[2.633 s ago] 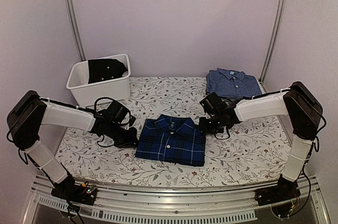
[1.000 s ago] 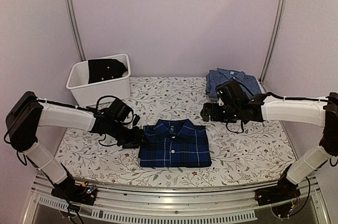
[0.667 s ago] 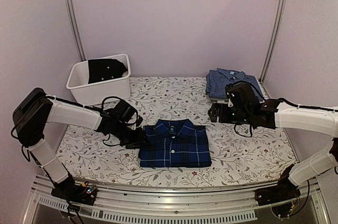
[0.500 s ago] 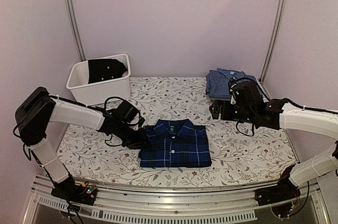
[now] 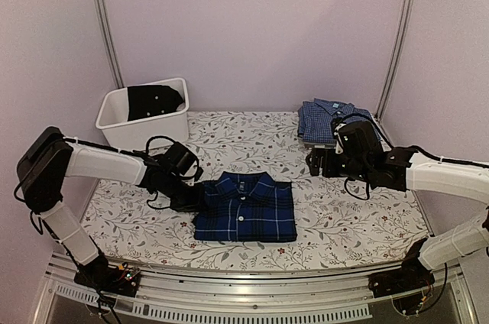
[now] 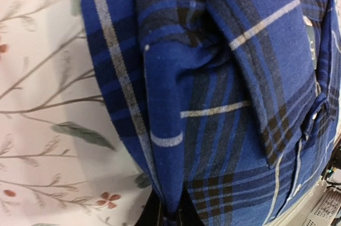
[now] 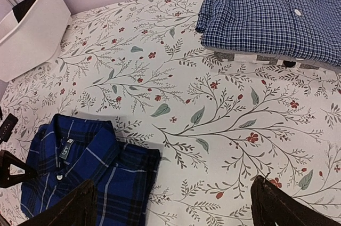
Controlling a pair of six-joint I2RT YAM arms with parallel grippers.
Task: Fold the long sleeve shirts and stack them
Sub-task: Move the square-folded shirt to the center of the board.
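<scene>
The folded navy and royal-blue plaid shirt (image 5: 244, 208) lies collar-up at the front middle of the table. My left gripper (image 5: 191, 196) is at its left edge, shut on a fold of the plaid cloth (image 6: 176, 183); the jaws (image 6: 173, 212) pinch it at the bottom of the left wrist view. The lighter blue checked shirt (image 5: 336, 119) lies folded at the back right, on top of another folded cloth (image 7: 256, 58). My right gripper (image 5: 315, 163) hovers open in front of the checked shirt, holding nothing.
A white bin (image 5: 122, 121) with a dark cloth (image 5: 155, 100) in it stands at the back left. The table carries a floral-print cover (image 5: 351, 217). Metal uprights (image 5: 103, 26) rise at both back corners.
My left gripper has shut on the plaid shirt's left edge and the shirt has slid a little to the left. The right arm has drawn back toward the right.
</scene>
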